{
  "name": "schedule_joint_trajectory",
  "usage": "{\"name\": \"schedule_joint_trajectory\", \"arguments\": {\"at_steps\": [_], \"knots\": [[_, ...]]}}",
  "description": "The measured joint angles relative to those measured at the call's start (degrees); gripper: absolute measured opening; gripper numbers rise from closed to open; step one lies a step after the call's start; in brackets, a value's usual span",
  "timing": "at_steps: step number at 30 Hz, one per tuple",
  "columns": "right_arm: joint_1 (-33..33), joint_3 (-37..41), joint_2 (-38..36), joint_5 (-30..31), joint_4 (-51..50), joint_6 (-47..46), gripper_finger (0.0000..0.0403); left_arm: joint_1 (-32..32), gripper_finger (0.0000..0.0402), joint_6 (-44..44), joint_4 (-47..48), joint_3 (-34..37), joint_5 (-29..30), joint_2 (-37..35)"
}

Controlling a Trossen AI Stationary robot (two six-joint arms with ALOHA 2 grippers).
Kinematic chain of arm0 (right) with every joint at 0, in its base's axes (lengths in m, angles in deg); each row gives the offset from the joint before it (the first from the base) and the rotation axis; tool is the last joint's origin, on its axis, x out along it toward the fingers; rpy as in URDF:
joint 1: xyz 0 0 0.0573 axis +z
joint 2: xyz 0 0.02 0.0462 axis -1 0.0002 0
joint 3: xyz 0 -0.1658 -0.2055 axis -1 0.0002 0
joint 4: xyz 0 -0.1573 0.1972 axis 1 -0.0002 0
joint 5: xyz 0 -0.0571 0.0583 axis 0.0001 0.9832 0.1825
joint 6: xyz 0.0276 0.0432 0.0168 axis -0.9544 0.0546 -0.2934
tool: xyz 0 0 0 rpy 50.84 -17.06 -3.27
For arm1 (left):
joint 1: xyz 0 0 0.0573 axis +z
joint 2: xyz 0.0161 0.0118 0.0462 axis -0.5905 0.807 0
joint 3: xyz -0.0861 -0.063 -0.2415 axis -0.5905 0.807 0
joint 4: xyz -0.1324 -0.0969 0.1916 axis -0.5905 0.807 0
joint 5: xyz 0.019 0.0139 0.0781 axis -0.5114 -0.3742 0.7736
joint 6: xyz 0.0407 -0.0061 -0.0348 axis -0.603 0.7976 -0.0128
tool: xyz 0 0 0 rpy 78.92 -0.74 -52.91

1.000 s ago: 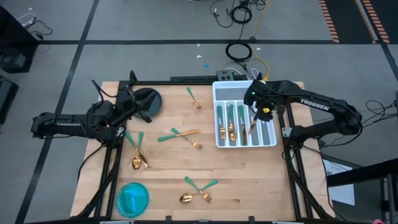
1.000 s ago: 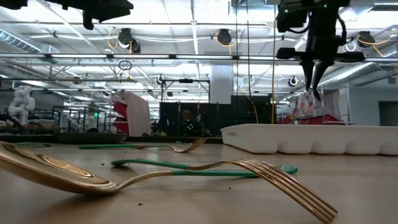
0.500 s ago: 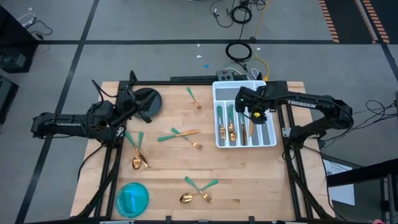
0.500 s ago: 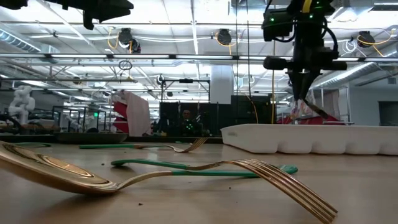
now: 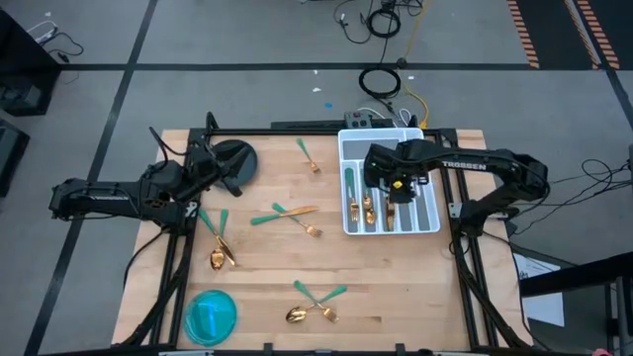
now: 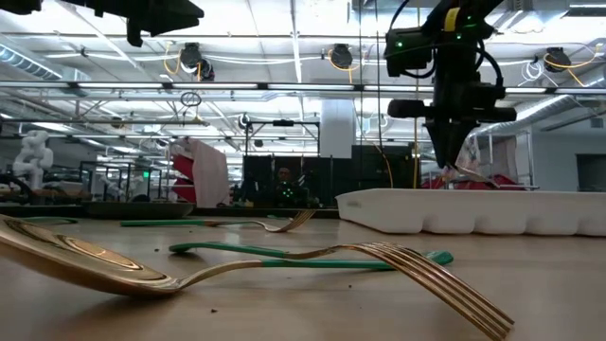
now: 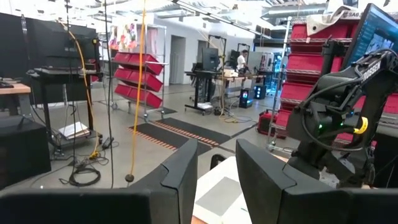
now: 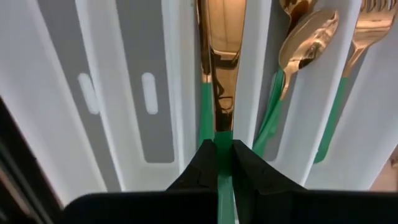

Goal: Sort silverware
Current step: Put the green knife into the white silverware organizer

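The silverware has gold heads and green handles. Loose pieces lie flat on the wooden table: one fork (image 5: 309, 158), a crossed pair (image 5: 287, 215), a pair (image 5: 218, 242) and a pair (image 5: 316, 297). Several pieces lie in the white tray (image 5: 432, 222). My right gripper (image 5: 399, 186) hangs over the tray's middle, shut on a knife (image 8: 219, 56) that points along a tray compartment. My left gripper (image 5: 216, 170) waits open at the dark round plate (image 5: 239, 158), on the table's left. My right gripper pinches the knife's green handle (image 8: 222, 146) between its two fingers (image 8: 205, 165), coming from above. The fingers lie along the knife. The gold blade (image 8: 219, 56) reaches away from the fingers into a tray compartment. In the low view the knife (image 6: 466, 173) slants just above the tray rim (image 6: 473, 204).
A blue round dish (image 5: 211, 314) sits at the table's near left corner. Spoons and forks (image 5: 366, 203) fill the tray's left compartments. In the low view a spoon (image 6: 85, 260) and a fork (image 6: 417, 270) lie close to the camera. Cables lie on the floor beyond the far edge.
My right gripper has moved toward the table's left over the tray and come down, carrying the knife. The knife hung slanted over the tray's right compartments; now it lines up with a compartment nearer the middle, low at the rim.
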Motion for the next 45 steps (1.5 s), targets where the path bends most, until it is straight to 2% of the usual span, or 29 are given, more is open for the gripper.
{"name": "schedule_joint_trajectory", "arguments": {"at_steps": [19,32,45], "knots": [[-1.35,0.00,3.27,-4.63,4.44,1.25,0.0000,-0.02,0.0116,-2.91,0.21,0.00,-1.49,0.00],[-4.48,0.00,3.35,-4.61,4.71,2.48,0.0000,0.00,0.0116,-4.34,0.20,0.00,-1.51,0.00],[-4.20,0.00,8.22,-4.65,4.30,1.79,0.0000,0.00,0.0116,-4.55,0.22,0.00,-1.53,-0.02]]}}
